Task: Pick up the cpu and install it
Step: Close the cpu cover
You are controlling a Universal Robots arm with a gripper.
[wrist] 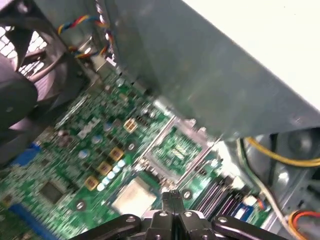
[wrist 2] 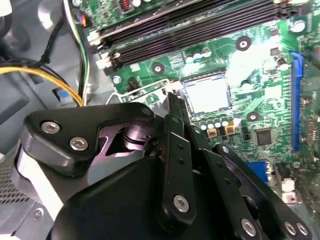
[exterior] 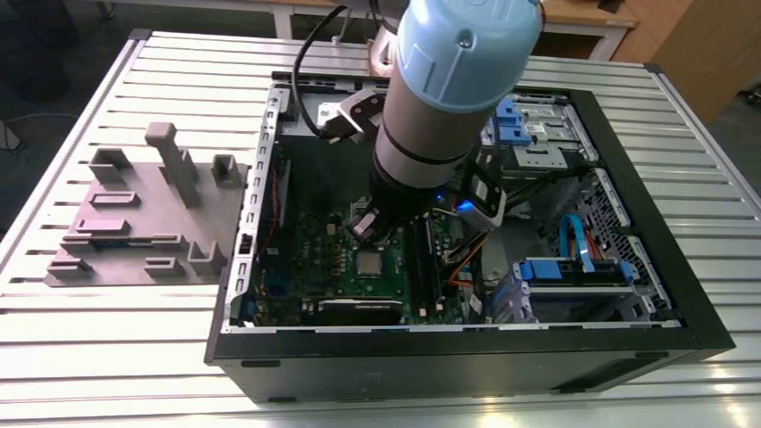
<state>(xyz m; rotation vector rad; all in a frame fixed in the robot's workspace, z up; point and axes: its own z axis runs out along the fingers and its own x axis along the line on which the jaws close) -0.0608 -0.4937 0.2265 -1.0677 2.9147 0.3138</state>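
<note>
Jaws, exterior view: my jaws point(exterior: 366, 225) hang inside the open computer case point(exterior: 476, 366), low over the motherboard point(exterior: 303, 267) and just beside the cpu point(exterior: 371, 261).
Cpu, exterior view: a small silver square lying flat on the motherboard, out of my grip.
Desk, exterior view: the case stands on a ribbed metal desk point(exterior: 119, 339). A grey moulded fixture point(exterior: 143, 223) lies near the case, toward the exterior view's left, and I can make out nothing silver on it.
Room, exterior view: a wooden panel point(exterior: 690, 45) stands beyond the desk.
Jaws, second wrist view: my jaws point(wrist 2: 172, 97) are drawn together into one narrow tip, clenched on nothing, at the edge of the socket.
Cpu, second wrist view: the cpu point(wrist 2: 207, 95) sits square in its socket and looks level with the board. The memory slots point(wrist 2: 190, 25) run near it.
Socket frame, first wrist view: the hinged socket frame point(wrist: 175, 150) stands swung open just beside the cpu point(wrist: 135, 196), and my jaws point(wrist: 170, 195) are close by.
Progress: I judge that picking and seating are done, since the cpu rests in place and I hold nothing. The open frame suggests that clamping it down is what is left.
</note>
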